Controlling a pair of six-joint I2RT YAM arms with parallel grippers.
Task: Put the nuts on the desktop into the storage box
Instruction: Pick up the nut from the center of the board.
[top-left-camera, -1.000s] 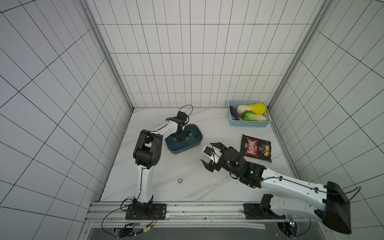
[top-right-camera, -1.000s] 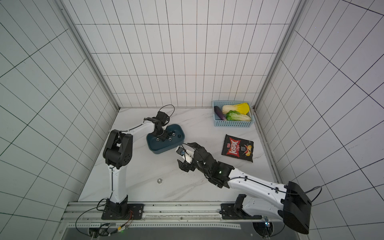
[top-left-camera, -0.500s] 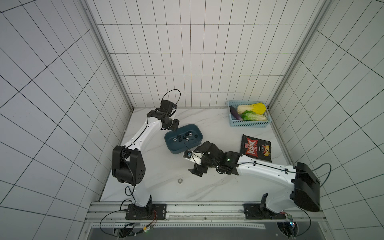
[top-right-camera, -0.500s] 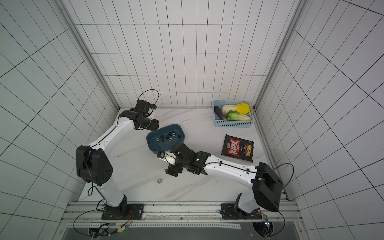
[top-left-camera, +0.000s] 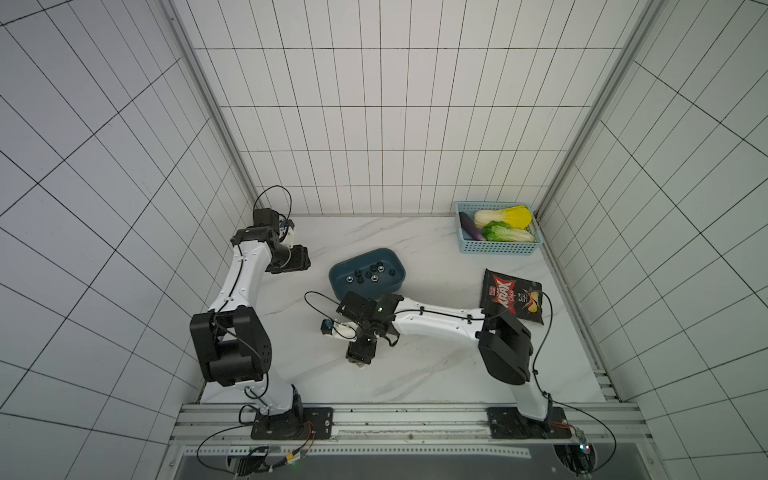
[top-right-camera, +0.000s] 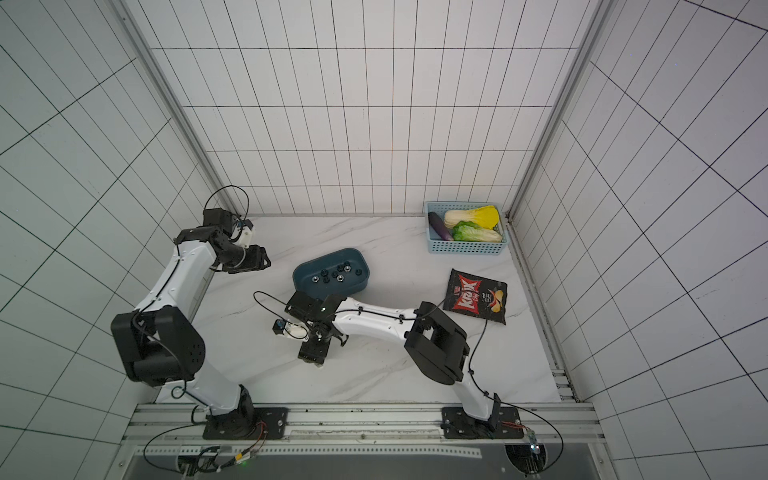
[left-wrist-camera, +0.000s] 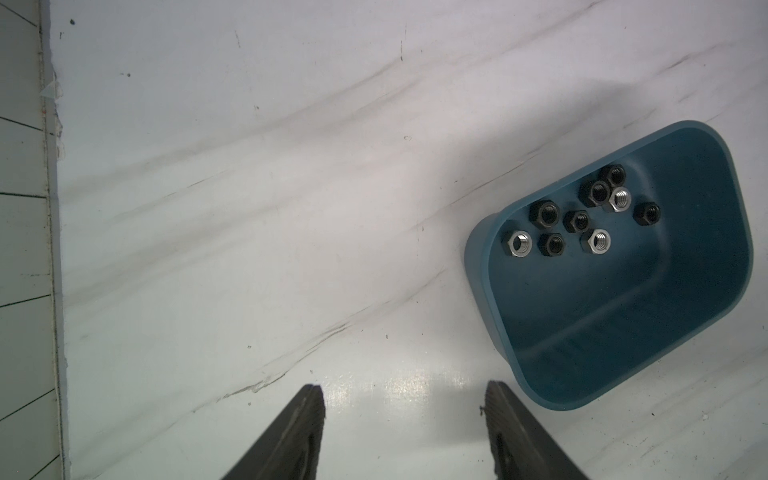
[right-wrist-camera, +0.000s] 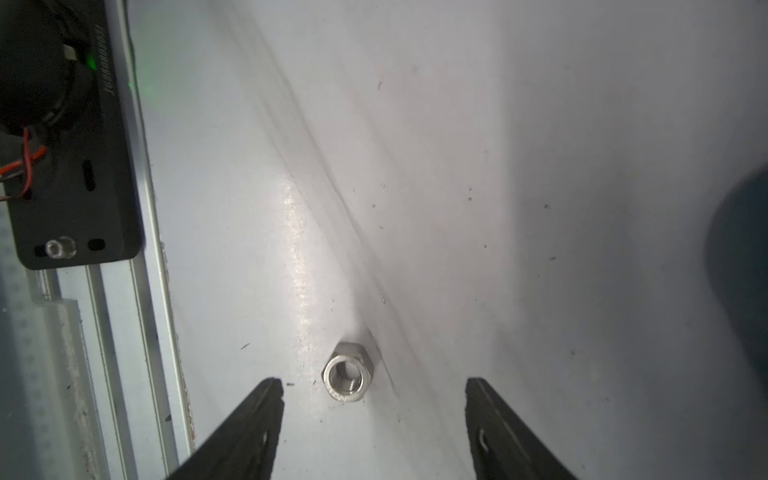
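A: Left side first. What is the left gripper (left-wrist-camera: 403, 390) doing?
B: Its jaws are apart and empty. It hangs over bare desktop (left-wrist-camera: 249, 208), just beside the storage box (left-wrist-camera: 602, 324). Nine nuts (left-wrist-camera: 599, 241) lie inside the box.
A: Any strays?
B: One silver nut (right-wrist-camera: 348, 376), on the desktop near the front rail (right-wrist-camera: 143, 332). It lies flat with the hole up. Both top views show just a bit of it peeking out from under the right gripper's fingertips.
A: And the right gripper (right-wrist-camera: 374, 382)?
B: It's spread and holds nothing. The nut sits between the fingertips, off-centre and closer to one finger, touching neither. It's a hexagon, so there's no long axis to align.
A: Which arm is nearer?
B: The right one, easily. The left is well apart from the nut. My guess for the next move is to close on it. The risk I see is the nearer finger shoving the nut sideways.
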